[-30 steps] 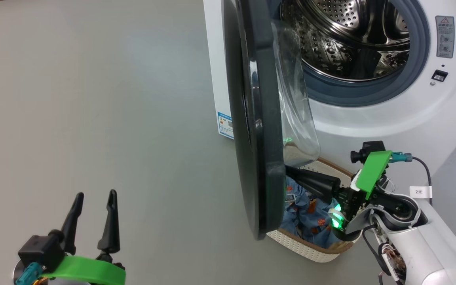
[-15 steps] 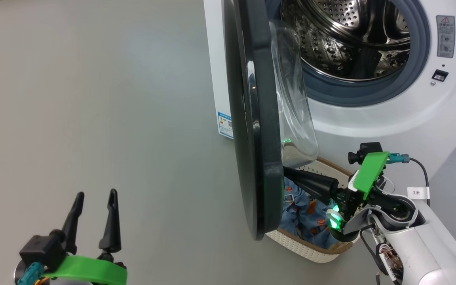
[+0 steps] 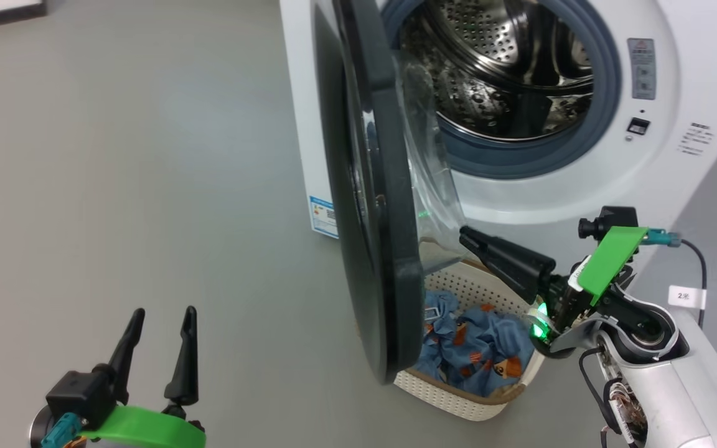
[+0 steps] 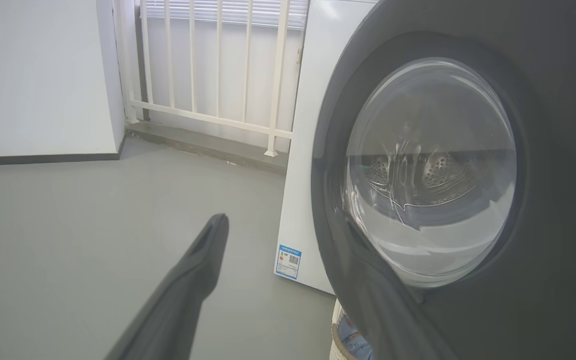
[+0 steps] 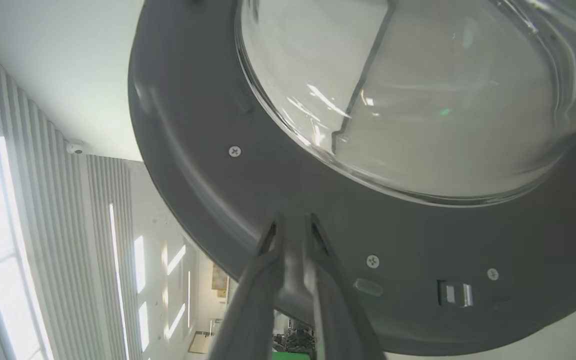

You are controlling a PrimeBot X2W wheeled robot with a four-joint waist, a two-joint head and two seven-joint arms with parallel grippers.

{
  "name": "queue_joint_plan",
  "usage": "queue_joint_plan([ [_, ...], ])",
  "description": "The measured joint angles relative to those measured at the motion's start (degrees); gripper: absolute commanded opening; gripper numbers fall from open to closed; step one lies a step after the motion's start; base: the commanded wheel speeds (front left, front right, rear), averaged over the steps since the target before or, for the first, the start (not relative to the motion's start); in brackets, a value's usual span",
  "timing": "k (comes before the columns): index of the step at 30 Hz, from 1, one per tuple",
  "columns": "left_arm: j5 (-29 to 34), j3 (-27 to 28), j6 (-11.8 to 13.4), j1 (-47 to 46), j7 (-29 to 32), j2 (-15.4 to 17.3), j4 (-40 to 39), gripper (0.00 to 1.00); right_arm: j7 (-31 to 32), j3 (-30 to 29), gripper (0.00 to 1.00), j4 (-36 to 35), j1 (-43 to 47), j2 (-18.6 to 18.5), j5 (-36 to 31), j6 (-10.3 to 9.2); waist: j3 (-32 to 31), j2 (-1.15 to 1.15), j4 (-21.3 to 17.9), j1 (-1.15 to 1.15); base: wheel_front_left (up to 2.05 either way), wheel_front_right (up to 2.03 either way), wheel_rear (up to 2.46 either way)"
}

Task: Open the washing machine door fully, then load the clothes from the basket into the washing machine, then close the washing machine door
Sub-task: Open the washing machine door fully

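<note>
The washing machine (image 3: 676, 155) stands at the upper right with its steel drum (image 3: 495, 62) exposed. The washing machine door (image 3: 365, 186) hangs about half open, edge-on, its glass bowl (image 3: 427, 174) facing the drum. Below it sits the basket (image 3: 458, 398) holding the blue printed clothes (image 3: 477, 345). My right gripper (image 3: 467, 235) hovers over the basket behind the door's lower rim, apart from it. In the right wrist view my right gripper (image 5: 292, 222) points at the door's grey inner face (image 5: 193, 165), with only a thin empty gap between the jaws. My left gripper (image 3: 164, 311) stands open at the lower left.
Bare grey floor (image 3: 147, 155) spreads left of the washer. In the left wrist view the door (image 4: 543, 250) and its glass (image 4: 428, 170) loom at the right, and my left gripper (image 4: 285, 225) points left of them. A white railing (image 4: 218, 75) and a wall (image 4: 43, 75) stand behind.
The head camera has shifted, so the washer sits further left. My right gripper has lifted off the door's lower inner edge and now stands clear of it. The left gripper keeps its pose.
</note>
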Motion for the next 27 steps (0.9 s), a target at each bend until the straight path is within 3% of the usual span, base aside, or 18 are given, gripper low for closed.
queue_joint_plan([
  [9,-0.53,-0.23,0.01,0.06,0.00,0.54,0.03,1.00,-7.31,0.23,1.00,-14.11,5.09,-1.14,-7.95,0.00,-0.56,0.00,-4.65,0.00,0.00,0.00,0.00],
  [16,-0.97,-0.20,0.01,0.44,0.00,0.98,-0.04,1.00,-17.06,1.29,1.00,-23.23,10.32,-4.79,-13.96,0.00,-0.50,0.00,-9.16,0.00,0.00,0.00,0.00],
  [27,-1.38,0.80,0.36,1.16,0.00,1.03,-0.74,1.00,-33.56,7.35,1.00,-26.24,14.07,-12.44,-26.79,0.00,-0.29,0.00,-15.93,0.00,0.00,0.00,0.00],
])
